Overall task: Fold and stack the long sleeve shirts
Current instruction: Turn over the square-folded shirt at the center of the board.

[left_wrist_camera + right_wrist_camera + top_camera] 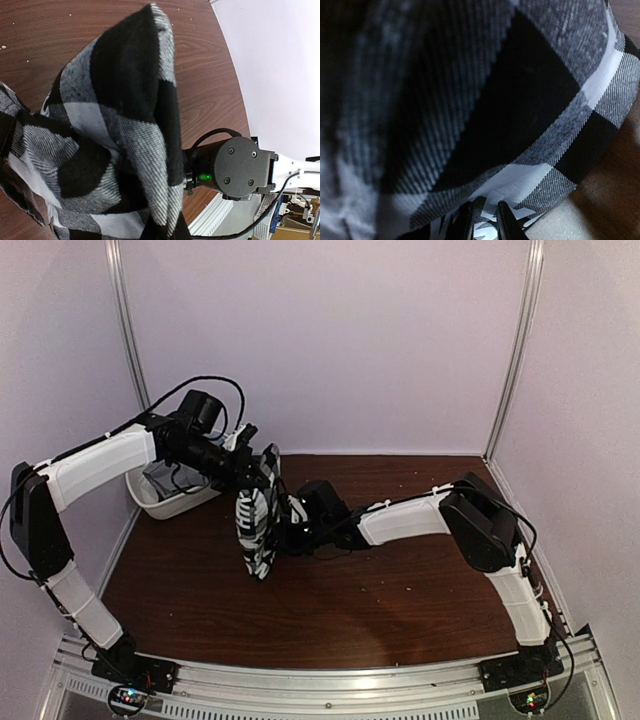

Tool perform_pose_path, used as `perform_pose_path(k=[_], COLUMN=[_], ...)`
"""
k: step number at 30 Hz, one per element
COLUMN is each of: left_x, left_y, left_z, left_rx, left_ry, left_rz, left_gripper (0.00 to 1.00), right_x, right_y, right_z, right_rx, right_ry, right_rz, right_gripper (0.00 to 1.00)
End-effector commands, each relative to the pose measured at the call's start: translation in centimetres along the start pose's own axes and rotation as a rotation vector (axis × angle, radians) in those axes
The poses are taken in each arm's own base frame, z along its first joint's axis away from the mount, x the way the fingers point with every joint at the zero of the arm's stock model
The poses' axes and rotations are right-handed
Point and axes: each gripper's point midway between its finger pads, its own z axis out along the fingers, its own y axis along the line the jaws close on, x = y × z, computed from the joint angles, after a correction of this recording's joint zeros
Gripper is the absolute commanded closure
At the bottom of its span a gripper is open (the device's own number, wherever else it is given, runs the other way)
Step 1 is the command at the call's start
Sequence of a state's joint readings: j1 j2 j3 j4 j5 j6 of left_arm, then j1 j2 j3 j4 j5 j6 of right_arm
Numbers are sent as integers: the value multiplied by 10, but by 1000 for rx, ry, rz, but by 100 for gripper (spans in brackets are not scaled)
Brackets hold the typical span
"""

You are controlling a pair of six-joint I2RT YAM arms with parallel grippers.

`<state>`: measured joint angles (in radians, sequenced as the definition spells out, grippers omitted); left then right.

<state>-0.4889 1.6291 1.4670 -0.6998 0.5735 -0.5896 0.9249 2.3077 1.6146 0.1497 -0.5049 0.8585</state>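
At frame centre, the left gripper (248, 453), pressed together, pinches the top of the checked shirt (256, 525). The shirt hangs bunched, long axis vertical, its lower end pointing down toward the table (400, 600). Just right of it, the right gripper (484, 220) is at its side with narrowly parted fingers.

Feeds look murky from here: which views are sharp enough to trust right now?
Top external: dim, soft, checked shirt readable. Left wrist: well lit, weave crisp. Right wrist: cloth fills the frame, left side dark and blurred, sharper near the right pincer.
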Motion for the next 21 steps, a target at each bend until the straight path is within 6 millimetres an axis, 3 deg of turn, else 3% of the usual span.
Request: perform_pose_path(k=[1, 12, 18, 21], left_x=[-18, -15, -14, -15], left_y=[-22, -15, -15, -17], left_z=[7, 22, 27, 32], left_rx=[114, 118, 104, 96], left_ry=[-45, -31, -28, -29], left_rz=[37, 26, 26, 28], left_gripper=[100, 100, 100, 100], right_x=[-4, -5, -23, -35], right_y=[25, 4, -6, -13], right_z=[5, -27, -56, -87], right_rx=[-97, -40, 8, 54], right_ry=[-4, -37, -91, -144], right_rz=[-16, -13, -14, -5], right_gripper=[81, 79, 73, 70])
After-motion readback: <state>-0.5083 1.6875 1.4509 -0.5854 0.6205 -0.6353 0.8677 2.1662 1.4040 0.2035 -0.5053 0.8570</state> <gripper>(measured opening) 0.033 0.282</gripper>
